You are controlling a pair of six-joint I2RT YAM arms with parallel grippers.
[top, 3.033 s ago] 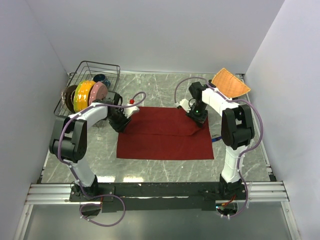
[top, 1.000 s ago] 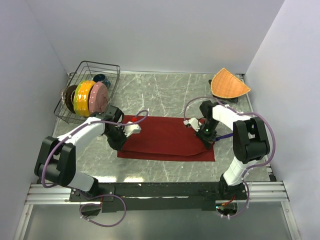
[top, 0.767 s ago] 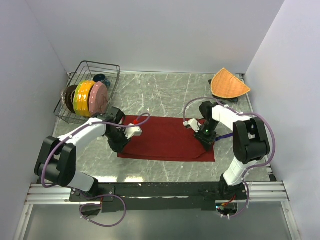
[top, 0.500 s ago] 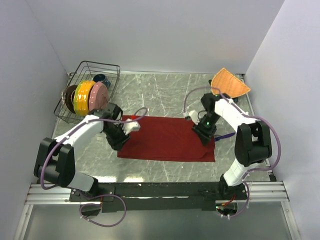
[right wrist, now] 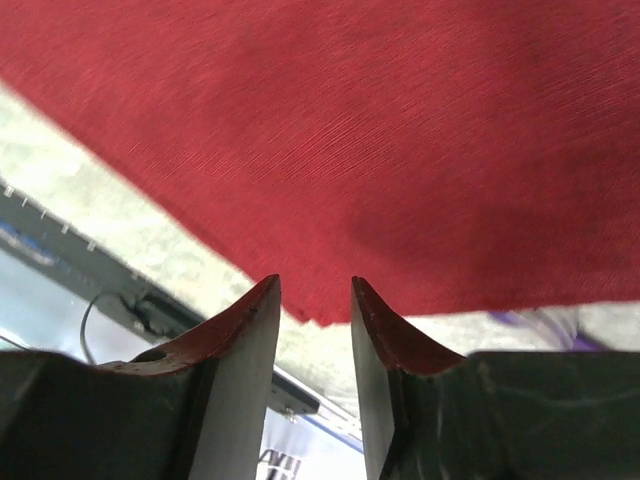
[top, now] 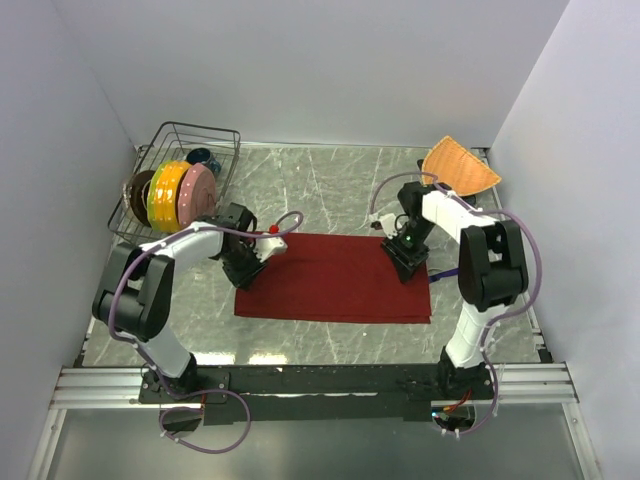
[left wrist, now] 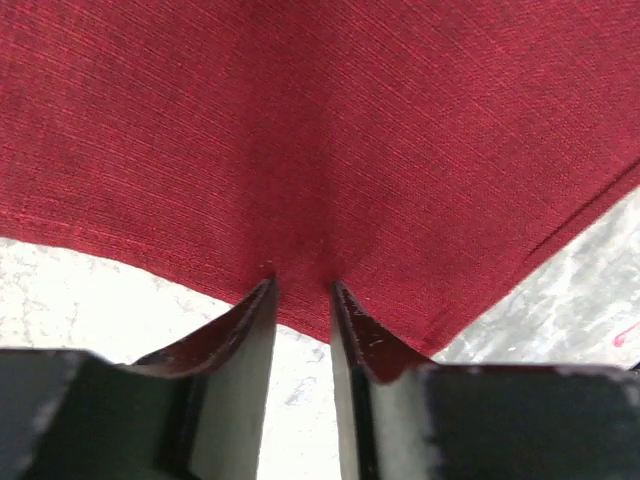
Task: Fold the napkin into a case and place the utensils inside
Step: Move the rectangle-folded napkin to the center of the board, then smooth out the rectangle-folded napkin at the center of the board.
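Note:
The dark red napkin point(top: 330, 280) lies flat on the marble table as a wide folded rectangle. My left gripper point(top: 246, 270) is at its left end. In the left wrist view the gripper point(left wrist: 300, 285) stands open, its tips at the edge of the napkin point(left wrist: 320, 120) with bare table between them. My right gripper point(top: 408, 262) is over the right end. There too the gripper point(right wrist: 315, 280) is open and empty, just above the napkin point(right wrist: 400, 130). A blue-purple sliver, the knife point(top: 443, 272), shows by the right edge, mostly hidden by the arm. The fork is out of view.
A wire dish rack point(top: 225, 135) with coloured plates stands at the back left. An orange woven fan-shaped mat point(top: 460, 167) lies at the back right corner. White walls close in the table on three sides.
Both grippers drew the napkin's far edge toward the front, folding it narrower. They then opened, let go, and moved back a little along the napkin's ends.

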